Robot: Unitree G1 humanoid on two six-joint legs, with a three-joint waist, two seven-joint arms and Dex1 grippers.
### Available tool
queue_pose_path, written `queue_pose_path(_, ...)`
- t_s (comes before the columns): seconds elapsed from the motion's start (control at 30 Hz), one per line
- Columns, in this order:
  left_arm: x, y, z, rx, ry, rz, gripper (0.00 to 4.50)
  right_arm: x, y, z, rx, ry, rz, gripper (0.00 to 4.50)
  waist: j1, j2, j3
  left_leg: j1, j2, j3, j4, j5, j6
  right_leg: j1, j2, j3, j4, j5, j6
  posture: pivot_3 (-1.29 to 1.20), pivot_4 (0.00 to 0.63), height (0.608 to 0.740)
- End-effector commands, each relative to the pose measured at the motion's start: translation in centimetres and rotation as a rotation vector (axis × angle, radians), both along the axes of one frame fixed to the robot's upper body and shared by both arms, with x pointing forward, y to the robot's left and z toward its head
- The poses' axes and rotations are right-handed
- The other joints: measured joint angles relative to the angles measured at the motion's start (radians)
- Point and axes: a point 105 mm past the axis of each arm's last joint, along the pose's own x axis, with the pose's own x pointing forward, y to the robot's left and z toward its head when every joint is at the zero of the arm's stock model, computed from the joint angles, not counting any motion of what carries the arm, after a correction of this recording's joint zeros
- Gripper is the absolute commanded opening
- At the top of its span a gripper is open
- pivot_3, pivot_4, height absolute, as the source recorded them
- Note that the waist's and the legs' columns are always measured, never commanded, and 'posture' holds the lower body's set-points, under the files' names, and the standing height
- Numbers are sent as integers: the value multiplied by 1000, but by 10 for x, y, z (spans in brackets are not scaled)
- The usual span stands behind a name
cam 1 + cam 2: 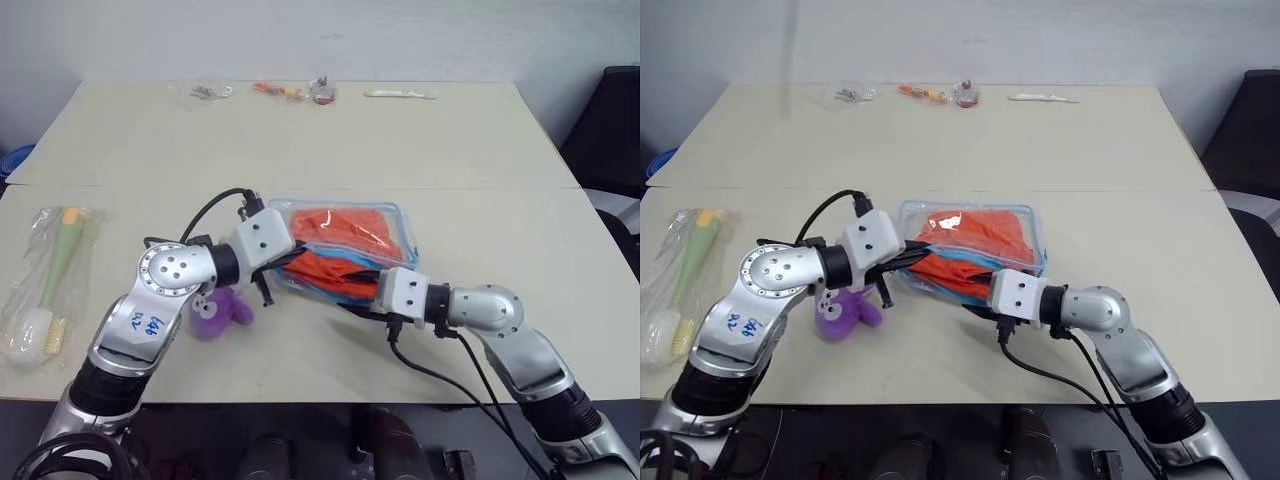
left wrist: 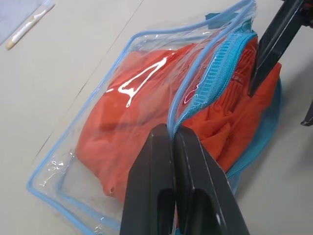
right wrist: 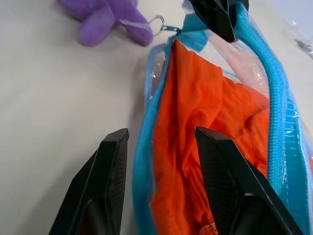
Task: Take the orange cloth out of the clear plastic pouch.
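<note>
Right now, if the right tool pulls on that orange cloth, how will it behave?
Probably floppy: the orange cloth lies crumpled in folds. It may drag the clear pouch along, since it fills it, though the left tool pinches the zipper edge. Likely light.

Left end effector is clamped tight, fingers together; right end effector has its fingers spread apart.

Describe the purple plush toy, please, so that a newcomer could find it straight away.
Start at the middle of the beige table, where the clear pouch with orange cloth lies. The toy sits just left of it, apart, by the left gripper. Nothing else there is small, purple and soft.
</note>
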Motion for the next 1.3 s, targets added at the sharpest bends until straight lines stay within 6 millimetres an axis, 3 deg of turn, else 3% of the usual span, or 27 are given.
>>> queue_pose_path(0.03,-4,-5,9,-1,-42,-20,0,12,0,7,-16,-110,-53,2205,-1,0,0,0,0,0,0,0,0,0,0,0,0,0,0,0,150,740)
queue_pose_path(0.1,-5,-5,8,1,-40,-21,0,15,0,6,-24,-117,-60,2205,-1,0,0,0,0,0,0,0,0,0,0,0,0,0,0,0,150,740)
queue_pose_path(0.17,-4,-4,8,3,-40,-18,0,15,0,2,-16,-81,-59,2571,-1,0,0,0,0,0,0,0,0,0,0,0,0,0,0,0,150,740)
queue_pose_path(0.33,-4,-3,7,5,-41,-13,0,21,4,5,-25,-103,-70,4126,-2,0,0,0,0,0,0,0,0,0,0,0,0,0,0,0,150,740)
queue_pose_path(0.4,-3,-2,8,6,-43,-11,0,22,6,5,-39,-121,-66,4453,-2,0,0,0,0,0,0,0,0,0,0,0,0,0,0,0,150,740)
queue_pose_path(0.9,-5,-5,10,-4,-48,-20,0,38,6,-10,-245,-335,-70,4453,-12,0,0,0,0,0,0,0,0,0,0,0,0,0,0,0,150,740)
queue_pose_path(1.1,-6,-8,7,-8,-42,-31,0,64,17,-4,-361,-496,-109,4453,-25,0,0,0,1,0,0,0,0,0,0,0,1,0,0,0,150,740)
queue_pose_path(1.3,-6,-8,6,-6,-44,-34,0,84,22,-6,-441,-548,-142,4453,-26,0,0,0,1,-1,0,0,0,0,0,0,1,0,0,0,150,740)
